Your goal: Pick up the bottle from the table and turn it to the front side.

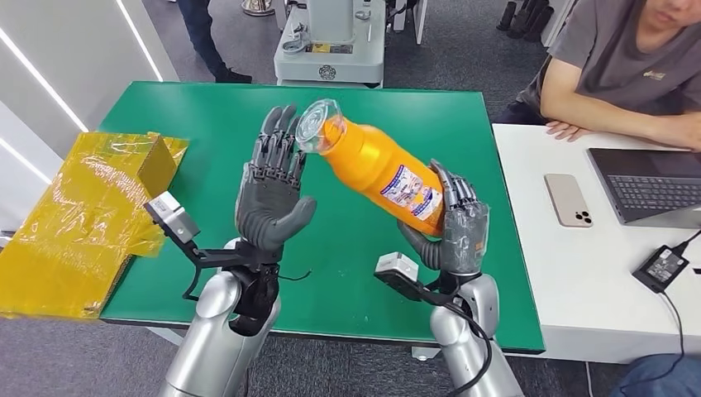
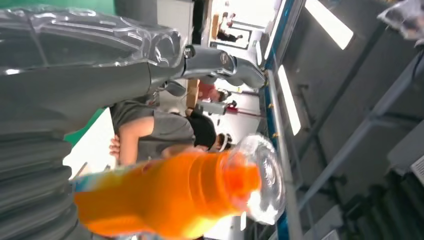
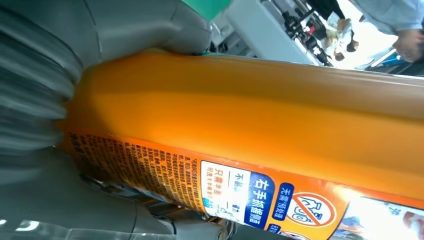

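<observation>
- Head view: right hand (image 1: 460,227) grips bottle (image 1: 376,168) base, tilted w/ cap toward left hand (image 1: 271,186).
- Left hand fingers spread, empty, prob. ready to help rotate.

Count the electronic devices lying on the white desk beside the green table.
3: a phone near the desk's middle, a laptop at its right edge, partly cut off, and a black power adapter nearer the robot. More may lie out of frame.

Both silver arms reached up from the near edge of the table, forearms raised. The left hand (image 1: 270,190) stood upright, palm turned toward the right, fingers straight and apart, holding nothing. The right hand (image 1: 457,227) was wrapped around the lower end of the tilted bottle (image 1: 376,169).
</observation>
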{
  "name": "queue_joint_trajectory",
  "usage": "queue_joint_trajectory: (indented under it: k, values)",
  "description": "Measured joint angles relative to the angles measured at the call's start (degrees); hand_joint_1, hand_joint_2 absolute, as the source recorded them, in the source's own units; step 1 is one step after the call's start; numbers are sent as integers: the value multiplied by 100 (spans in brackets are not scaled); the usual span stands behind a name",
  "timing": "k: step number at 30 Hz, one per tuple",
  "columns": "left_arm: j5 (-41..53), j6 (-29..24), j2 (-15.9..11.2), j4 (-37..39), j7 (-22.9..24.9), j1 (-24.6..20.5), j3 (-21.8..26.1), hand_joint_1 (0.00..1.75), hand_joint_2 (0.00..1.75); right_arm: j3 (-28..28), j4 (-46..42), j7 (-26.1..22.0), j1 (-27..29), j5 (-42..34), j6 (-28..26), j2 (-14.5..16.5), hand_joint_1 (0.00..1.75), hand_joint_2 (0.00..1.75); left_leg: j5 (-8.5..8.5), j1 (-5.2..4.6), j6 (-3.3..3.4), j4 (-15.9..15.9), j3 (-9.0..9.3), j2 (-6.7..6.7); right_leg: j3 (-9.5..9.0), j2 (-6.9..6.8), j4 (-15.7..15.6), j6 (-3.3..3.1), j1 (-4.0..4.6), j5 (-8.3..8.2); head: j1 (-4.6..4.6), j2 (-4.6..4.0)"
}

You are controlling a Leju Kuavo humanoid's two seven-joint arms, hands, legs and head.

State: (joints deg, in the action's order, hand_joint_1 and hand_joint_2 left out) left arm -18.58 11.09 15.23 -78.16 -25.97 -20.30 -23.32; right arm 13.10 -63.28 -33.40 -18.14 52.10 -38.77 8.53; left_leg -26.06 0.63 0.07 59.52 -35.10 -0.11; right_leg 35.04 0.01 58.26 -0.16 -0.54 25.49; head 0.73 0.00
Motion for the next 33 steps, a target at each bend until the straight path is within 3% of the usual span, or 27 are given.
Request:
queue_joint_trajectory:
  k: [13, 23, 33]
  values:
    - [229, 243, -32, 233, 111, -300, -333, 0, 175, 988, 501, 239, -274, -604, 82, -273, 175, 175, 0, 0, 0, 0, -2, 1, 3, 1, 0, 0, 0, 0, 0, 0]
    - [425, 233, -33, 492, 92, -531, -381, 0, 175, 1475, 903, 118, -717, -1254, 774, -480, 175, 175, 0, 0, 0, 2, -2, 1, 3, 3, 0, 0, 0, -1, -1, 0]
    - [641, 238, -82, 810, -37, -608, -381, 0, 175, 1814, 1162, -11, -911, -1379, 1327, -631, 175, 175, 0, 0, 0, 2, -4, 2, 7, 5, 0, 0, 0, 0, 1, 0]
